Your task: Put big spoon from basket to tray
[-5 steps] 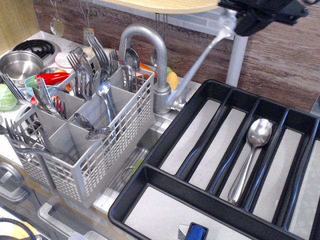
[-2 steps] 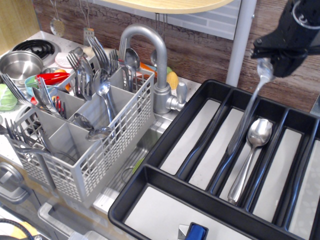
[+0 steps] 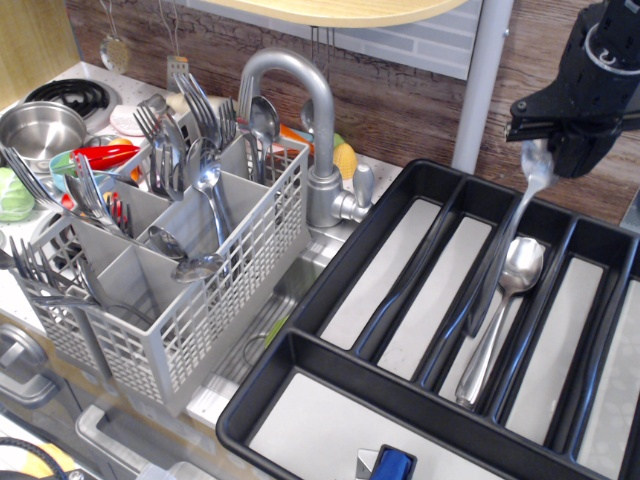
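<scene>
Now the gripper (image 3: 537, 150), closed on the bowl end of the big spoon (image 3: 508, 240), has carried it from above the faucet (image 3: 318, 130) to over the tray (image 3: 330, 385), handle hanging beside a spoon already lying (image 3: 500, 310) there, so only lowering and release seem left

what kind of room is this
Most likely a kitchen counter, possibly a toy or mock-up one. A grey faucet stands behind a cutlery basket full of forks and spoons, a stove burner and pot sit at far left, and a black cutlery tray fills the right.
</scene>
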Robot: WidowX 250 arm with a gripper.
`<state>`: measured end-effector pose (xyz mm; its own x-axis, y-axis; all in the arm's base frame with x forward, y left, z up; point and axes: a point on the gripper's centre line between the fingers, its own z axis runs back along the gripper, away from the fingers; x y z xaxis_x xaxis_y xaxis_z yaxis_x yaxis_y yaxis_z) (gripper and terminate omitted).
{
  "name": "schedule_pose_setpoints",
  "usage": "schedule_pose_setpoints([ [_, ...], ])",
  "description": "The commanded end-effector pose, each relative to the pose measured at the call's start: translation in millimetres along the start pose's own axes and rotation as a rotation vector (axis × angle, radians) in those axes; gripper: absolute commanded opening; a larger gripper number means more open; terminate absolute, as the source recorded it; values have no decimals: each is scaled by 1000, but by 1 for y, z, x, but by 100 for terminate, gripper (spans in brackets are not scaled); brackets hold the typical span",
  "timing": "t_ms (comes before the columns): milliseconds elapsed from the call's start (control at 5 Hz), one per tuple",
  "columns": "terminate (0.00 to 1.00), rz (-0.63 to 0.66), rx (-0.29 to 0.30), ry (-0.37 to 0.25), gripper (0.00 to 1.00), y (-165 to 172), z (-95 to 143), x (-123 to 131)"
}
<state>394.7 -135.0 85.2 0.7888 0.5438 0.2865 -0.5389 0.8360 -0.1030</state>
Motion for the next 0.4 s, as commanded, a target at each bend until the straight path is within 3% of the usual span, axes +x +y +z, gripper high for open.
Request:
schedule_pose_setpoints([
  [0,0,-42,-7,48,0,0,14,-1],
  [200,0,-24,-29,67,0,13,-11,-14],
])
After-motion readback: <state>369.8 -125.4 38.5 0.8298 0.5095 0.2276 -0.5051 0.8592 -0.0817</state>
